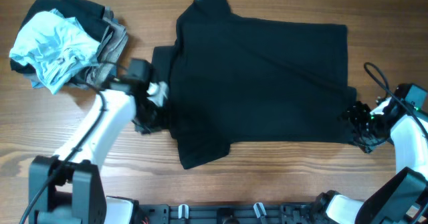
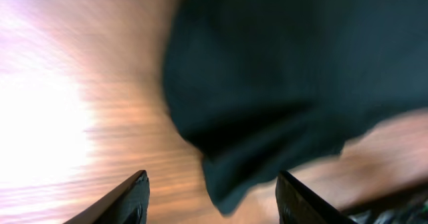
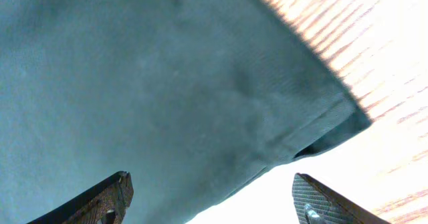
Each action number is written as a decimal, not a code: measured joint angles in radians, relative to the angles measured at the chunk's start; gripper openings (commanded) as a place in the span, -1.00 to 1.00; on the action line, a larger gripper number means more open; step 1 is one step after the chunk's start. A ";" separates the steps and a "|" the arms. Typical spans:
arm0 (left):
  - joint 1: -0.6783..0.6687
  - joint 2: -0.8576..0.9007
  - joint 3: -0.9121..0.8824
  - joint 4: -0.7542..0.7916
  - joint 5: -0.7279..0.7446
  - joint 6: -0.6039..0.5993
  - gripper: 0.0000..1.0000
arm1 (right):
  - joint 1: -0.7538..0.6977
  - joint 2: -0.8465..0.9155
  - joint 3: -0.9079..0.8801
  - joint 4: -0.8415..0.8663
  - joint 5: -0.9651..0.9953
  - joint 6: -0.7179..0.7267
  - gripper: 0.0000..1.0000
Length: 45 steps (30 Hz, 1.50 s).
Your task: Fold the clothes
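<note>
The overhead camera sits high above and looks straight down on the whole counter (image 1: 267, 177), with my left arm (image 1: 100, 130) and right arm (image 1: 404, 127) coming in from its lower edge. My left wrist camera sits just behind my left fingers (image 2: 124, 200) and looks out past their tips at close range. Its view is blurred, with the black shirt (image 2: 287, 70) ahead of them and to the right. My right wrist camera looks past my right fingers (image 3: 100, 200) from nearer still, with cloth ahead and to the left. All three views share that shirt and the wood beside it.
</note>
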 measured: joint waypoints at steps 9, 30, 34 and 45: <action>-0.333 0.000 -0.205 0.080 0.051 -0.111 0.36 | -0.049 0.067 -0.005 0.013 0.005 0.014 0.68; -0.234 0.036 -0.094 -0.024 0.074 -0.396 -0.92 | -0.049 0.071 -0.085 0.087 0.122 0.090 0.47; -0.234 0.035 -0.088 -0.024 0.074 -0.387 -0.92 | -0.049 0.117 -0.082 0.121 0.152 0.113 -0.13; -0.228 -0.067 -0.087 -0.038 0.069 -0.384 -0.92 | -0.059 0.111 -0.019 -0.097 0.135 0.060 -0.91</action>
